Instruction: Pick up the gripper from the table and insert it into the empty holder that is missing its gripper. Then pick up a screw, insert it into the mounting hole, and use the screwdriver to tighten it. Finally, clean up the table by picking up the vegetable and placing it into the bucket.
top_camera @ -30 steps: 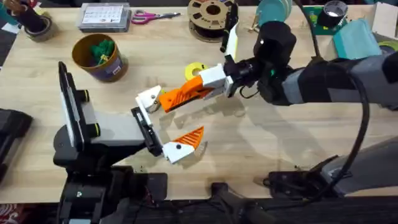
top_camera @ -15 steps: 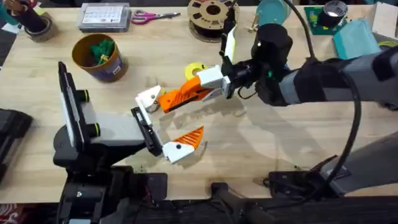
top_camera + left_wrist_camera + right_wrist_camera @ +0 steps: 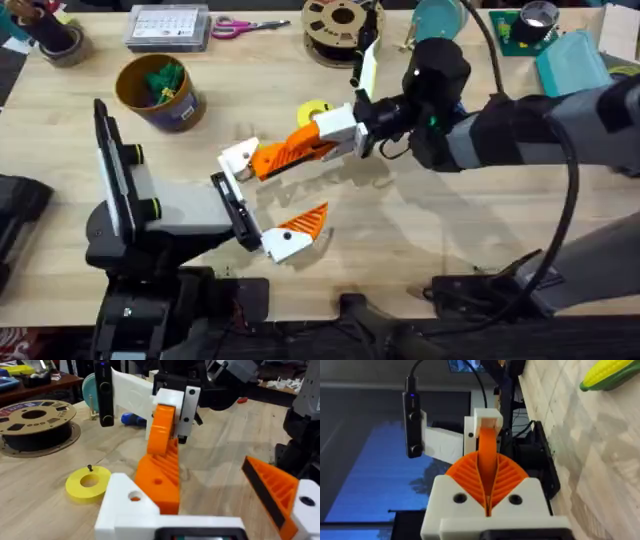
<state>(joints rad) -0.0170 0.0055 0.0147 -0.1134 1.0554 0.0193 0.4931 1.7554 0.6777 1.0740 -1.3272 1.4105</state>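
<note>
In the overhead view my right gripper (image 3: pixel 335 128) is shut on the orange ribbed gripper (image 3: pixel 288 152). The gripper's far end rests against the white holder (image 3: pixel 240 156) on one finger of my left gripper (image 3: pixel 265 197). My left gripper is open, and its other finger carries an orange wedge (image 3: pixel 305 221). The left wrist view shows the gripper (image 3: pixel 161 476) lying against the holder (image 3: pixel 129 506). The blue screwdriver (image 3: pixel 133 420) lies behind it, and a small screw (image 3: pixel 90 467) stands on a yellow disc (image 3: pixel 89 482). The vegetable (image 3: pixel 609 373) lies on the table. The bucket (image 3: pixel 160 92) stands at the back left.
Green leafy stuff sits inside the bucket. Along the far edge are a filament spool (image 3: pixel 342 22), scissors (image 3: pixel 240 26), a clear parts box (image 3: pixel 168 27) and teal items (image 3: pixel 570 55). The yellow disc (image 3: pixel 314 110) lies just behind my right gripper.
My right gripper has shifted slightly left with the orange gripper, pressing it closer to the holder. The left arm has not moved.
</note>
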